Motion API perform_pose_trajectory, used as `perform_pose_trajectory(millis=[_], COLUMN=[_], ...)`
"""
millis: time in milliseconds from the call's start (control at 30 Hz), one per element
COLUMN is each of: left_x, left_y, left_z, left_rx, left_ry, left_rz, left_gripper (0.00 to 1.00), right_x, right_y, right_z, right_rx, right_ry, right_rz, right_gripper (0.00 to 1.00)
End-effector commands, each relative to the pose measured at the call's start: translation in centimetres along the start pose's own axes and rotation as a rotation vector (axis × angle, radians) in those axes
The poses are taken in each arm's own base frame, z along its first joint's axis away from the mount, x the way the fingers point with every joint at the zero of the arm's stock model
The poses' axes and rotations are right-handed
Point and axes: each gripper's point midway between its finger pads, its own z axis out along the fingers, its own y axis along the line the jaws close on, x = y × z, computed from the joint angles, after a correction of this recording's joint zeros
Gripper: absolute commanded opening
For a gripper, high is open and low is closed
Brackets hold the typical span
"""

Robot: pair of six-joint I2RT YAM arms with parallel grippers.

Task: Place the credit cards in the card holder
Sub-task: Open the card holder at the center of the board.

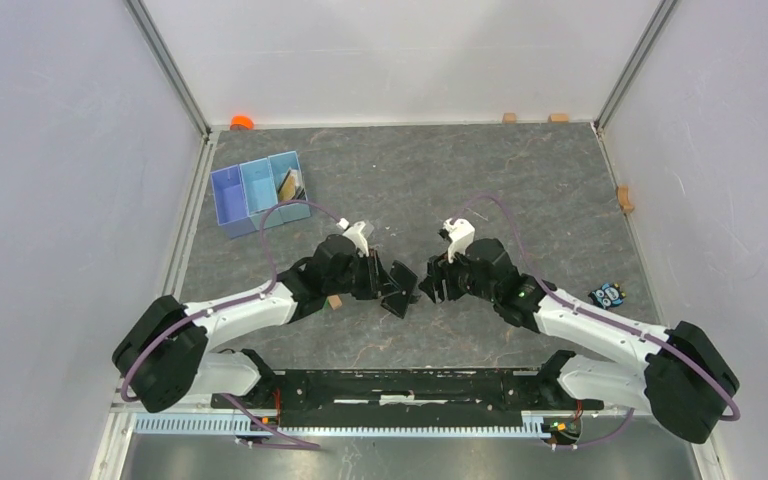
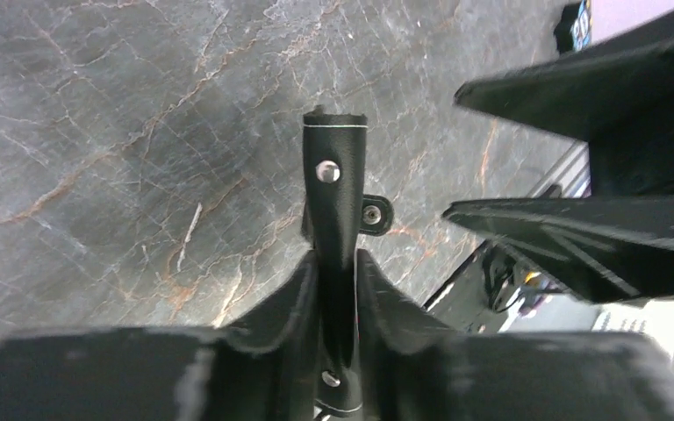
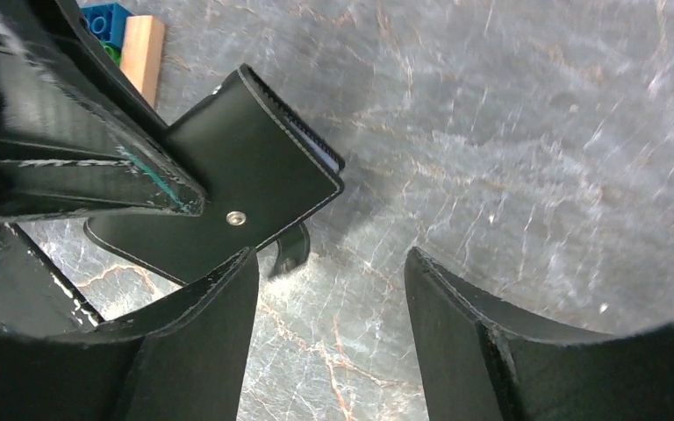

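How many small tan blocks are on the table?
4: two blocks at the far edge, one at the right edge, one beside the left arm. More may hide under the arms.

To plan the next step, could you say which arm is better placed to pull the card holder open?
Likely the right: the right gripper is open and empty beside the card holder, which the left gripper pinches.

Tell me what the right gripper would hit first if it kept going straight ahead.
Probably the corner of the wallet in the left gripper; depth is unclear, so it might meet the table instead.
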Motion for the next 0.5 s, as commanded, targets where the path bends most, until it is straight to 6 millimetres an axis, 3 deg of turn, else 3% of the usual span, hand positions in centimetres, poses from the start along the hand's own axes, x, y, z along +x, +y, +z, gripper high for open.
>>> perform_pose_trajectory(millis=[0, 100, 200, 300, 467], left_x=[-2.9, -2.8, -3.1, -3.8, -3.3], left_y=[-1.6, -0.3, 1.1, 1.8, 3.5], left_z=[0.9, 0.4, -0.6, -1.5, -2.6], left_rx=[0.037, -0.036, -0.126, -0.178, -0.262], left_ry=[-0.143, -0.136, -0.138, -0.175, -0.154], left_rz=[-0.04, 0.028, 0.091, 0.131, 0.165], left_gripper=[0.38, 0.56, 0.67, 0.7, 0.7], right_x=[0.9, 1.7, 2.2, 2.2, 2.0], right_y=[-0.8, 0.0, 0.8, 2.0, 3.5], right_z=[0.4, 0.7, 1.3, 1.9, 2.6], right_rx=[0.057, 0.011, -0.034, -0.083, -0.127], right_ry=[-0.045, -0.044, -0.023, -0.012, -0.007], right_rz=[0.163, 0.218, 0.253, 0.272, 0.282], right_gripper=[0.67, 0.66, 0.65, 0.64, 0.64])
